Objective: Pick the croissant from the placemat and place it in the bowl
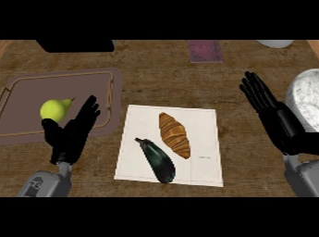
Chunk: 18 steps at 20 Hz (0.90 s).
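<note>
- While the croissant [174, 135] lies on the white placemat [201, 164], just beside the dark eggplant [156, 160], nothing is holding it.
- It looks light, soft and flaky, so a squeeze could crush it.
- Its fat middle seems the best place to take hold.
- Right of the placemat, the right hand [276, 118] has straight fingers, near the bowl [308, 99].
- Left of the placemat, the left hand [71, 132] rests with straight fingers by the pear [54, 109].
</note>
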Available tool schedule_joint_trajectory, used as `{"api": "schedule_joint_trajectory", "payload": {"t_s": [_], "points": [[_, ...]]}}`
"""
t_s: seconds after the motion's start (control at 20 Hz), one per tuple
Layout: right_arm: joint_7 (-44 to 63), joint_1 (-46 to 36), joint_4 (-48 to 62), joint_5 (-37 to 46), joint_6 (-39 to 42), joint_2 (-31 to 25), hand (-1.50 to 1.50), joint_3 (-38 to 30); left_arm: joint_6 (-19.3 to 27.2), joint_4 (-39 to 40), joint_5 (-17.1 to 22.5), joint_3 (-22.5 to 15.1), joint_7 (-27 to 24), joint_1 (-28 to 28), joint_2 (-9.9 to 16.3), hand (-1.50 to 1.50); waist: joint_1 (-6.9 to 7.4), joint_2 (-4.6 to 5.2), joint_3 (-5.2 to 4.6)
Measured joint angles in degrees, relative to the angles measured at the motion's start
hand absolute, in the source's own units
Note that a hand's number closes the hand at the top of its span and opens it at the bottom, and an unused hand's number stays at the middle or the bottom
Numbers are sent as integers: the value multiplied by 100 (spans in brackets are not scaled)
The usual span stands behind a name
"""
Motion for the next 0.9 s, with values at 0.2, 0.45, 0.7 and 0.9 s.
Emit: {"api": "schedule_joint_trajectory", "payload": {"t_s": [0.2, 0.45, 0.7, 0.9], "points": [[357, -90, -316, 414, -635, 388, 150, 138, -150, -330, -245, -119, -39, -175, 82, 0, 38, 11, -7], [993, -383, -123, 1669, -1641, 310, -150, 544, -420, -727, -513, -437, -147, -369, 205, 0, 72, -7, -46], [1282, -782, 491, 2439, -2278, 1209, -150, 1019, -560, -1075, -675, -616, -105, -293, 148, 0, 122, 27, -21], [1787, -1353, 844, 3130, -2100, 1057, -150, 1349, -583, -1212, -768, -688, -84, -225, 115, 0, 143, 29, -19]]}}
